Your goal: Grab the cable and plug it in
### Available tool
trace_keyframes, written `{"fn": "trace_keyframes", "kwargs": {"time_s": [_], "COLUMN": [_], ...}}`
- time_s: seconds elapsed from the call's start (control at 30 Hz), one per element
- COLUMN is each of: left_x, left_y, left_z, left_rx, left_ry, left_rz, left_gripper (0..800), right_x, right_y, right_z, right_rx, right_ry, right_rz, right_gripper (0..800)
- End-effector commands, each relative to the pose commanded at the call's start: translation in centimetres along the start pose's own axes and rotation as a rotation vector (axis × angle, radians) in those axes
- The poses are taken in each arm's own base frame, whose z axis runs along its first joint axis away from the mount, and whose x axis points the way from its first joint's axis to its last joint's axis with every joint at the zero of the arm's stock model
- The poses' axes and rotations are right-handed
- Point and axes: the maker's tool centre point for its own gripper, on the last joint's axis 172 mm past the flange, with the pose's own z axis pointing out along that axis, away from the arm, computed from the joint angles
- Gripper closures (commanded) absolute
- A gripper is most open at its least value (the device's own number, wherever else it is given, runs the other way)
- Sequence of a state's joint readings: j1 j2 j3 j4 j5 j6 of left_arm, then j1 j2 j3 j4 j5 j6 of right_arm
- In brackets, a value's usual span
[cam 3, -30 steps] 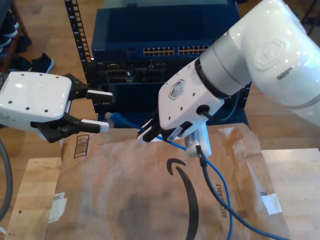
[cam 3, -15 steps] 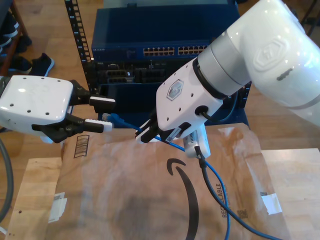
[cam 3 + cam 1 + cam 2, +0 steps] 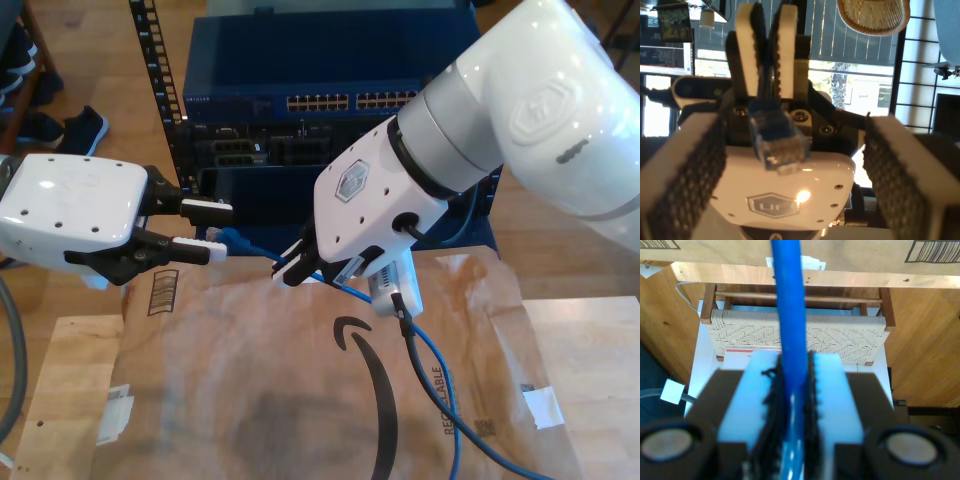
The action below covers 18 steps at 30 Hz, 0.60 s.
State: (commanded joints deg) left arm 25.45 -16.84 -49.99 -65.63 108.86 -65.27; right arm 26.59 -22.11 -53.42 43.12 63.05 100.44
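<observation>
my second claw (image 3: 290,268): pinched shut on the thin bright blue ethernet cable (image 3: 441,395) | its translucent blue plug (image 3: 228,238): juts toward 10 o'clock in the exterior view, between the wide-spread fingers of my first claw (image 3: 205,228) | risk: the plug seems tilted, so closing may twist it or pinch its latch; a poor handover leaves it misaligned.

My first end effector (image 3: 206,229) gapes; my second end effector (image 3: 291,267) is clamped.

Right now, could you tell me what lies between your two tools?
In the exterior view, a short run of the blue ethernet cable spans it, from my second tool to its plug at my open first tool.
</observation>
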Motion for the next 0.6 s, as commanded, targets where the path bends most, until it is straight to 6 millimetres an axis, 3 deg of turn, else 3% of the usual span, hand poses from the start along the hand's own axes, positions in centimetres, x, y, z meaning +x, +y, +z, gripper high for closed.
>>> {"fn": "trace_keyframes", "kwargs": {"time_s": [0.6], "left_x": [0.02], "left_y": [-0.07], "left_z": [0.04], "left_rx": [0.005], "left_ry": [-0.003], "left_rz": [-0.004], "left_gripper": [537], "right_x": [-0.10], "right_y": [-0.06], "right_z": [-0.14], "right_rx": [0.003], "right_ry": [-0.003], "right_rz": [-0.009], "right_gripper": [798]}}
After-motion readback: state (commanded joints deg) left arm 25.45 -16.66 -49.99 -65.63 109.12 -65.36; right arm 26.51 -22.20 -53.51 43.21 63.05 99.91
